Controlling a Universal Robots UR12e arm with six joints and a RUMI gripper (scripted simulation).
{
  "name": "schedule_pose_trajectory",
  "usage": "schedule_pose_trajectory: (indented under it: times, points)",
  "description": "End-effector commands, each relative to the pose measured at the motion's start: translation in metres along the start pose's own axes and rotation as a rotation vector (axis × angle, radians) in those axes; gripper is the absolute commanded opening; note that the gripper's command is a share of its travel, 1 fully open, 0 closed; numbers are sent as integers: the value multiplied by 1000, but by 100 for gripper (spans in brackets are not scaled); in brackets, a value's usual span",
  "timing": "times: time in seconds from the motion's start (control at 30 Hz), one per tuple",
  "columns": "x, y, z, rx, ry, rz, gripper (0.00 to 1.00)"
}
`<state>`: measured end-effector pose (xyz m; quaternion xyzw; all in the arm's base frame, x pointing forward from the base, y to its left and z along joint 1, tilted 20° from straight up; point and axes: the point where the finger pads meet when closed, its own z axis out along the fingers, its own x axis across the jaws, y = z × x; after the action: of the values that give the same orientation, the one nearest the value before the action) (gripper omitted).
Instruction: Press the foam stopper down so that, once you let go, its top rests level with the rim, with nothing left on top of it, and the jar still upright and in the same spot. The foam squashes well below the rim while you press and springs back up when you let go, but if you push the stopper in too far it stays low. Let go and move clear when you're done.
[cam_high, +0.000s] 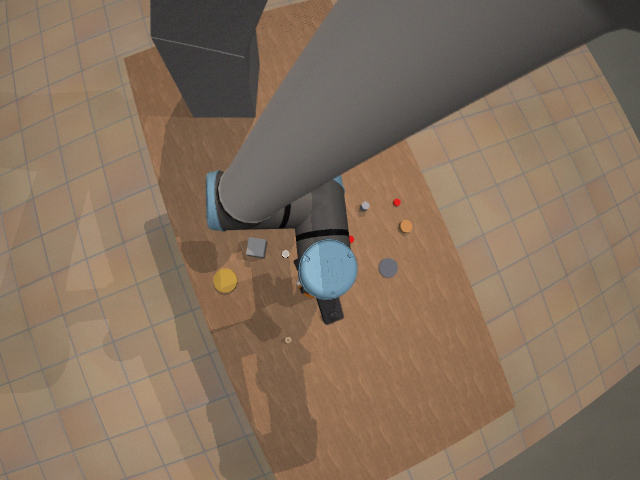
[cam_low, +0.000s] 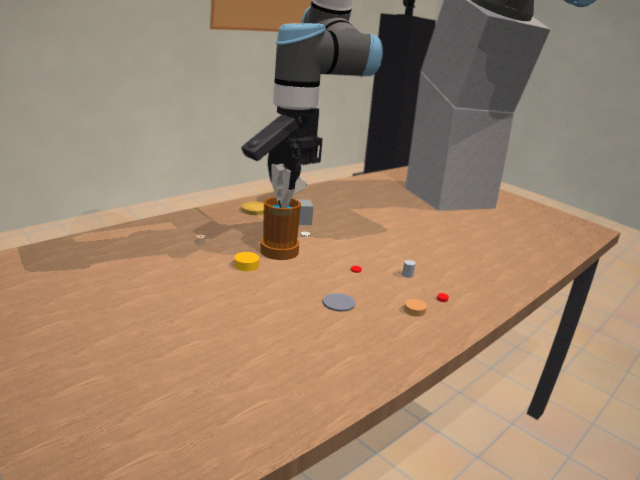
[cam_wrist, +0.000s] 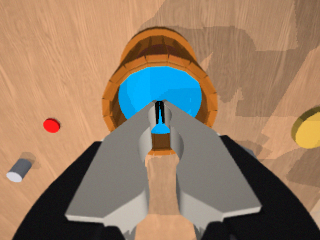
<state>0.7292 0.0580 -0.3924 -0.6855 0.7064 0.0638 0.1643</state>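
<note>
A brown wooden jar (cam_low: 281, 228) stands upright on the table, left of the middle. A blue foam stopper (cam_wrist: 160, 95) sits inside it, its top below the rim. My gripper (cam_wrist: 159, 102) is shut and empty, and its fingertips point straight down into the jar's mouth onto the stopper. In the exterior view the fingertips (cam_low: 283, 198) dip just inside the rim. In the top view the wrist (cam_high: 327, 269) hides the jar.
Around the jar lie two yellow discs (cam_low: 246, 260) (cam_low: 253, 207), a grey cube (cam_low: 306, 211), a small white disc (cam_low: 305, 234) and a small beige ring (cam_low: 200, 239). To the right lie two red dots (cam_low: 356, 268), a grey cylinder (cam_low: 408, 268), a grey disc (cam_low: 339, 301) and an orange disc (cam_low: 415, 306). The grey robot base (cam_low: 465, 108) stands at the back right.
</note>
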Motion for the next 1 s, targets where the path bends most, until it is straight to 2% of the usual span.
schedule_pose_trajectory:
  times: [0.0,0.53,0.97]
  points:
    - [0,0,-7,1,0,0,0]
    - [0,0,-50,1,0,0,0]
    - [0,0,-68,1,0,0,0]
